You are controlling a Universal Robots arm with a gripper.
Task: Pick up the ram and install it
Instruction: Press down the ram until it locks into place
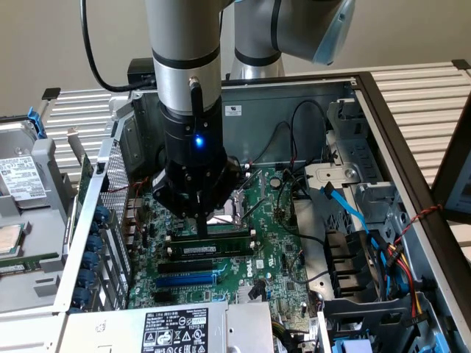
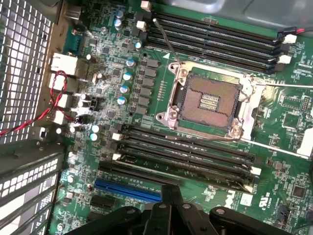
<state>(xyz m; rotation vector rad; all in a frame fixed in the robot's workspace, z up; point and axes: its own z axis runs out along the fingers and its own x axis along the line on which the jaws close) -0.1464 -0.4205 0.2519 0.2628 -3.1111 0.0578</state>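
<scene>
The ram [image 1: 213, 249] is a long green stick with a white label. It stands on edge in the memory slot nearest the black and blue expansion slots, on the large green motherboard [image 1: 272, 243]. My gripper [image 1: 202, 232] hangs straight down over it, its black tip at the stick's top edge, left of the stick's middle in the exterior view. Whether it touches the stick I cannot tell. In the wrist view the gripper [image 2: 171, 192] rises over the row of black memory slots [image 2: 186, 154] beside the bare CPU socket [image 2: 210, 103].
The open computer case has metal walls all round. A drive cage and a bundle of blue, red and yellow cables [image 1: 368, 228] fill the exterior view's right. A power supply [image 1: 176, 331] sits at the front. A second bank of memory slots [image 2: 215, 36] lies beyond the socket.
</scene>
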